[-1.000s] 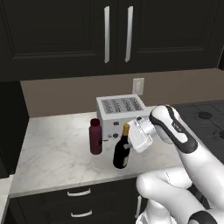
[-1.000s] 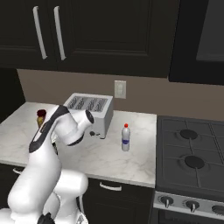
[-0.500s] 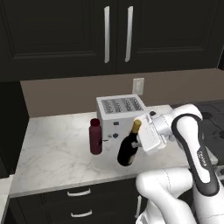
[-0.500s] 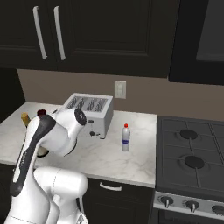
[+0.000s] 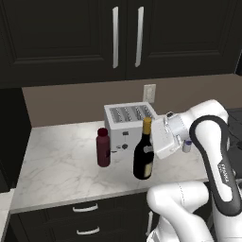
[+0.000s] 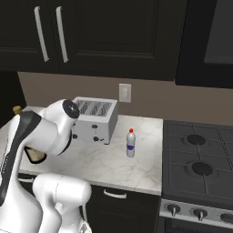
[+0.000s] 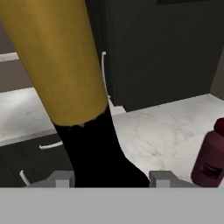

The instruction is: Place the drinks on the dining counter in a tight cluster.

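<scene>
My gripper is shut on the dark wine bottle, gripping it at the shoulder below its gold neck. The bottle is nearly upright over the marble worktop. In the hand view its black body fills the gap between the fingertips. The squat maroon bottle stands left of it, before the toaster, and appears at the right as the maroon bottle. The small pale bottle stands right of the toaster. The dining counter is out of view.
A silver toaster sits at the back of the worktop under a wall outlet. A black stove adjoins the worktop on the right. Dark cabinets hang above, and dark drawers run below.
The arm has swung and the hand has carried the wine bottle a little up and to the right. The maroon and pale bottles have stayed put.
</scene>
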Motion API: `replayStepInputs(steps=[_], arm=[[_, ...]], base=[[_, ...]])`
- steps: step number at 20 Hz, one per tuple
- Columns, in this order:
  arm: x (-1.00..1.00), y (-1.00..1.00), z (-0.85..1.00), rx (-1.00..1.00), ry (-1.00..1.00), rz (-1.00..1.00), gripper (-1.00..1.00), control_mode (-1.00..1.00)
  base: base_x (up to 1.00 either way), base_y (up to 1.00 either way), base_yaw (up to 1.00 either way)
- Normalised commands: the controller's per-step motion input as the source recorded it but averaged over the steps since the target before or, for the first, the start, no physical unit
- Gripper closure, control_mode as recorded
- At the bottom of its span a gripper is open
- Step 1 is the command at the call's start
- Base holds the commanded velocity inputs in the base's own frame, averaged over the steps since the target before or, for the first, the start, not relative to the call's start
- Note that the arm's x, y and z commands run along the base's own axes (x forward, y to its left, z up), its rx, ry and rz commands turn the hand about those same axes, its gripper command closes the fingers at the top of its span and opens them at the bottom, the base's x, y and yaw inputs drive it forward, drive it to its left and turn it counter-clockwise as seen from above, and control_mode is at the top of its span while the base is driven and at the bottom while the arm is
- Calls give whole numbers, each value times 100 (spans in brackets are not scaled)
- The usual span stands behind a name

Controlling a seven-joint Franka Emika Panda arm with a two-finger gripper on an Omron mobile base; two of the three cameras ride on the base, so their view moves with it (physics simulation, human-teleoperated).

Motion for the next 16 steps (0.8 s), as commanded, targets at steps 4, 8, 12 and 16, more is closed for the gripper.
replayStepInputs(steps=[4,8,12,16], arm=[[0,0,0,0,0,0,100,-100],[0,0,0,0,0,0,100,-100],[0,0,0,0,0,0,100,-100],[0,0,0,0,0,0,100,100]], base=[[0,0,0],[0,0,0],[0,0,0],[-8,0,0]])
